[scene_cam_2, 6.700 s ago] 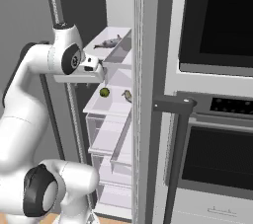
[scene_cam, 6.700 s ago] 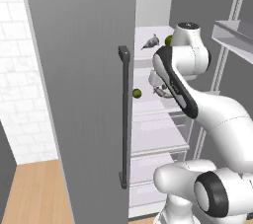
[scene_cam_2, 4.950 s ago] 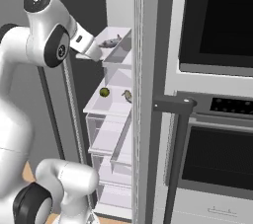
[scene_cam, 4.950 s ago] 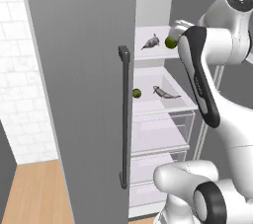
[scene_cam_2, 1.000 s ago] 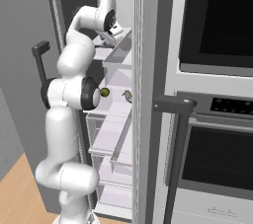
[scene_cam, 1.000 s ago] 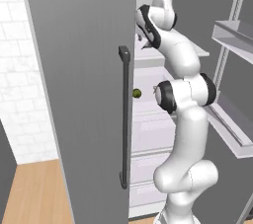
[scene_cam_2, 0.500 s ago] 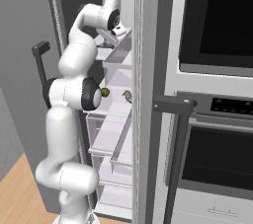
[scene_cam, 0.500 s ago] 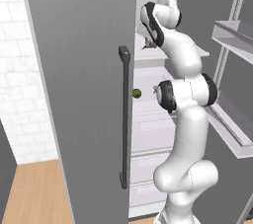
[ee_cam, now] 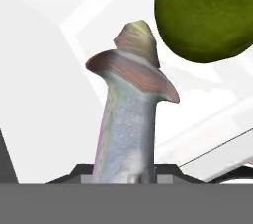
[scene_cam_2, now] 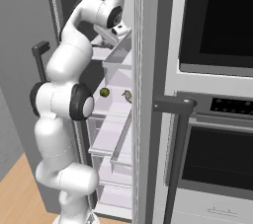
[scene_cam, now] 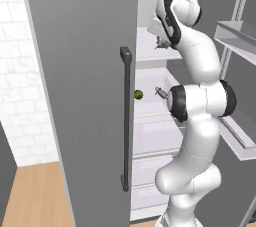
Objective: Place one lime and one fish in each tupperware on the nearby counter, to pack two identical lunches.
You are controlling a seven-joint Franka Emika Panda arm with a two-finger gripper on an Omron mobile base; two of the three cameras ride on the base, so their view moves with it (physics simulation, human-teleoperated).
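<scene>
My gripper is shut on a grey fish, whose tail stands up between the dark fingertips. A green lime lies just beyond it on the same white shelf. From the left base, the gripper is deep in the fridge's upper shelf. One shelf lower lie a second lime and a second fish; they also show from the right as lime and fish. The tupperware and the counter are out of view.
The open grey fridge door with its dark bar handle stands to the arm's left. Door shelves jut out on its right. A wall oven with a bar handle sits beside the fridge. Clear drawers fill the fridge's lower part.
Over the last second the jaws have closed on the fish on the upper shelf. Before that the arm rose from the lower shelf and reached in at the upper one.
</scene>
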